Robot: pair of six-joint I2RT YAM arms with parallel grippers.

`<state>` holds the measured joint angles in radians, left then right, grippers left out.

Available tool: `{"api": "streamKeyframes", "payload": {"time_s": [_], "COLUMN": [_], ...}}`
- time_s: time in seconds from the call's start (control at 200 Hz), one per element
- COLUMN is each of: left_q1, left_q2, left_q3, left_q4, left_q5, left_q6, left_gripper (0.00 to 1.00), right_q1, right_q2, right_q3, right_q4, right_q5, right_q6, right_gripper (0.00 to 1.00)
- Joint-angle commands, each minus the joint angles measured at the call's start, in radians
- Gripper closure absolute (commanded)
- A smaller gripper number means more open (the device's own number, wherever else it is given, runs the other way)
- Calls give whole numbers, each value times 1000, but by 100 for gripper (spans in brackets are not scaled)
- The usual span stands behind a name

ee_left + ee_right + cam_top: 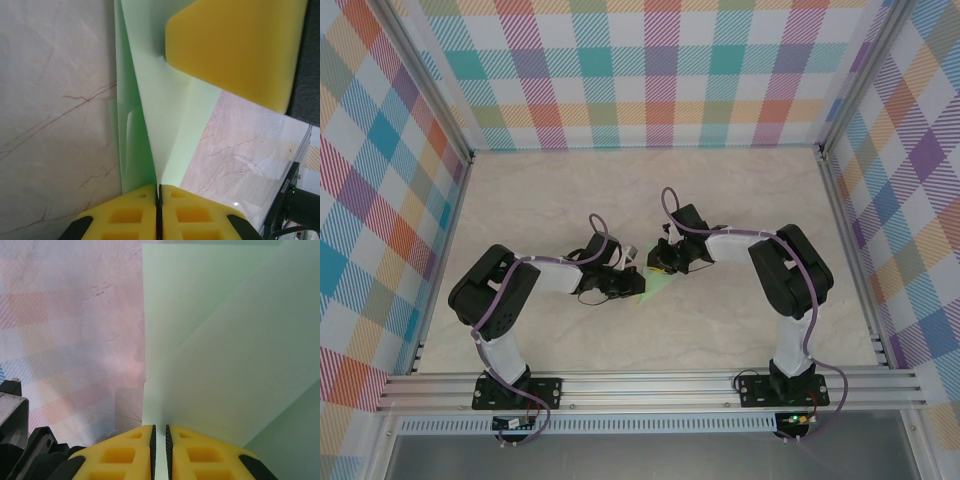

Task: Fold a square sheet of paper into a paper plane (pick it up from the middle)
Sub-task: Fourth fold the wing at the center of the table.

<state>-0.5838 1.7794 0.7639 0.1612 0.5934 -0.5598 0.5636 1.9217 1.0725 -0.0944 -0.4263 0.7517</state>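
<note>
Left gripper (159, 192) pinches and right gripper (160, 432) stands slightly open over the creased square sheet of paper (655, 290) in the middle of the table (650, 190), between them. Hold the left grip firm and move together, lining up edges before you press the crease, or the thin sheet may slip.

I see the sheet of paper (657, 288) just below the overhead frame's centre: pale mint green, creased into overlapping diagonal layers. In the left wrist view the paper (150, 115) rises from bottom centre to the top edge.
</note>
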Motion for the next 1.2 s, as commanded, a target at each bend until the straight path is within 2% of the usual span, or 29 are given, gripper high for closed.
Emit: {"api": "streamKeyframes", "payload": {"time_s": [0.0,0.22,0.53,0.875,1.195], "left_q1": [18,33,41,61,67], "left_q2": [3,29,79,91,92], "left_q3": [-6,5,53,44,37], "left_q4": [-42,-63,-92,-88,-78], "left_q5": [3,27,111,112,118], "left_q6": [10,-16,-21,-57,-65], "left_gripper": [94,100,100,100,100], "right_q1": [-6,-20,-33,-14,-14], "right_q2": [0,-28,-141,-79,-6], "right_q3": [-19,-51,-63,-54,13], "right_q4": [4,25,18,92,31], "right_q5": [24,28,15,-101,-54], "right_q6": [11,32,30,39,26], "right_gripper": [84,84,81,82,83]}}
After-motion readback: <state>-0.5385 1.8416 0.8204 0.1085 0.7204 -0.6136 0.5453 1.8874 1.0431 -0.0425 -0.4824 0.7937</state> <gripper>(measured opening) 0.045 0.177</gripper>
